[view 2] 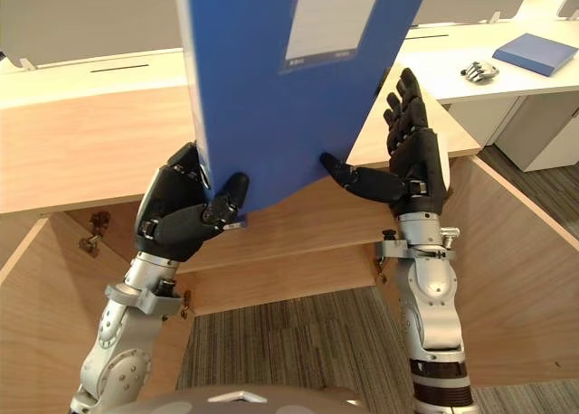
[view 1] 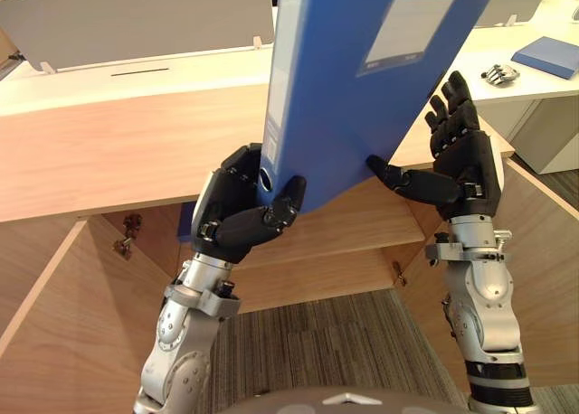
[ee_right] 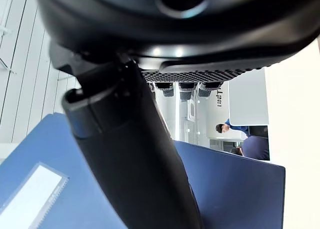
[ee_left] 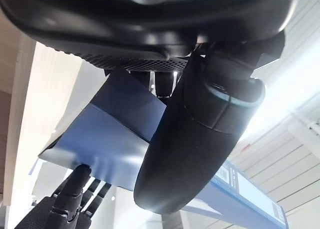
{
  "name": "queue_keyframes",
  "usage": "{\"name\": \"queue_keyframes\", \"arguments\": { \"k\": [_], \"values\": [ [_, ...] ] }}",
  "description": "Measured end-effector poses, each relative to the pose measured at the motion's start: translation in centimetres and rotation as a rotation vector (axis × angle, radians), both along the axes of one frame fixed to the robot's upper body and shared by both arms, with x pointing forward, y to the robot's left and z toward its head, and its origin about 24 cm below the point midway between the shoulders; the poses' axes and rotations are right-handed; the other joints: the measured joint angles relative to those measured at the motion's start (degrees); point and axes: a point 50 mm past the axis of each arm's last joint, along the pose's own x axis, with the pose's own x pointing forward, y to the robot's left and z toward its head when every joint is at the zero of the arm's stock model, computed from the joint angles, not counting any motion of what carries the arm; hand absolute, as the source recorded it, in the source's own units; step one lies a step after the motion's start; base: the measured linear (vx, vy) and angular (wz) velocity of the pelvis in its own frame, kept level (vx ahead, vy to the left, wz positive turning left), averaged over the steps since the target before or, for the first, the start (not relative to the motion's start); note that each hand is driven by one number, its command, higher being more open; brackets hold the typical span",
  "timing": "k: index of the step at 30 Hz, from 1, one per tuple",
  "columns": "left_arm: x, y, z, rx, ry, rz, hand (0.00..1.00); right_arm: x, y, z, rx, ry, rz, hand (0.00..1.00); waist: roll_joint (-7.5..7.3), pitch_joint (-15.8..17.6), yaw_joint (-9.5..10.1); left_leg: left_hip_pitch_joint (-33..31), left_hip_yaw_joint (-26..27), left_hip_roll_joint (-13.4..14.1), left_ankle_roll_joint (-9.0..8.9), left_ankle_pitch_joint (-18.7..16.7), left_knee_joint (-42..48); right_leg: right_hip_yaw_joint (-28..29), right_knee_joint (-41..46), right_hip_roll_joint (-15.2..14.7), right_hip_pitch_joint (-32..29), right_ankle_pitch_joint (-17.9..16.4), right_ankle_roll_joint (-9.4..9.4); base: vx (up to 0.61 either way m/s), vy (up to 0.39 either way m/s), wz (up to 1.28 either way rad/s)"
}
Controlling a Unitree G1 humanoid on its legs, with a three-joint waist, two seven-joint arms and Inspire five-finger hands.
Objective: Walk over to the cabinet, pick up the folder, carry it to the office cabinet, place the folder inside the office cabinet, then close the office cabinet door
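A large blue folder (view 1: 362, 89) with a white label is held upright in the air between both hands, above the open wooden office cabinet (view 1: 118, 143). My left hand (view 1: 240, 215) is shut on the folder's lower left corner, with the thumb on the front face and the fingers curled behind. My right hand (view 1: 466, 165) stands at the folder's lower right edge with straight fingers pointing up. Its thumb reaches across and presses the folder's bottom edge. The left wrist view shows the folder's underside (ee_left: 115, 139), and the right wrist view shows its face (ee_right: 235, 189).
Both cabinet doors stand open, left (view 1: 54, 315) and right (view 1: 543, 278), with a shelf (view 1: 362, 233) inside. Behind is a white desk holding another blue folder (view 1: 547, 55) and a spare silver robot hand (view 1: 498, 73). A person (ee_right: 245, 139) is far off.
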Motion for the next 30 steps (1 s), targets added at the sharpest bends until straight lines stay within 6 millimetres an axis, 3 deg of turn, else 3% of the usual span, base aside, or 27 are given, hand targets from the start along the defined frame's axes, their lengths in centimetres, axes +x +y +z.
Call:
{"name": "queue_keyframes", "arguments": {
  "k": [9, 16, 17, 30],
  "values": [
    [2.3, 1.5, -1.0, 0.118, 0.020, -0.069, 0.00, 1.5, -1.2, -1.6, -0.076, 0.107, 0.074, 1.00, 0.23, -0.2, 0.05, -0.4, 1.1, 0.0, 0.01, 0.0, 0.0, 1.2, -0.2, 0.0, -0.9, 0.6, 0.23, -0.01, 0.003, -0.06],
    [4.3, 2.3, -1.1, 0.181, 0.009, -0.110, 0.00, 2.8, -0.9, -1.9, -0.090, 0.139, 0.153, 1.00, 0.20, -0.2, -0.04, -0.5, 1.3, -0.1, 0.01, 0.0, -0.1, 1.5, -0.5, 0.0, -1.0, 0.9, 0.31, -0.02, -0.001, -0.01],
    [4.6, 2.5, -1.1, 0.188, 0.010, -0.115, 0.00, 3.0, -1.0, -2.0, -0.085, 0.146, 0.160, 0.00, 0.20, -0.2, 0.00, -0.5, 1.3, -0.1, 0.02, 0.0, -0.1, 1.5, -0.5, 0.0, -1.0, 1.0, 0.29, -0.03, -0.001, -0.01],
    [6.8, 4.5, -2.0, 0.196, 0.060, -0.042, 0.00, 3.5, -0.7, -3.7, -0.088, 0.243, 0.203, 0.00, 0.00, -0.3, -0.22, -1.0, 1.9, -0.2, 0.46, 0.4, -0.5, 2.1, -0.8, 0.0, -2.0, 1.8, 0.20, -0.03, -0.002, -0.03]
  ]
}}
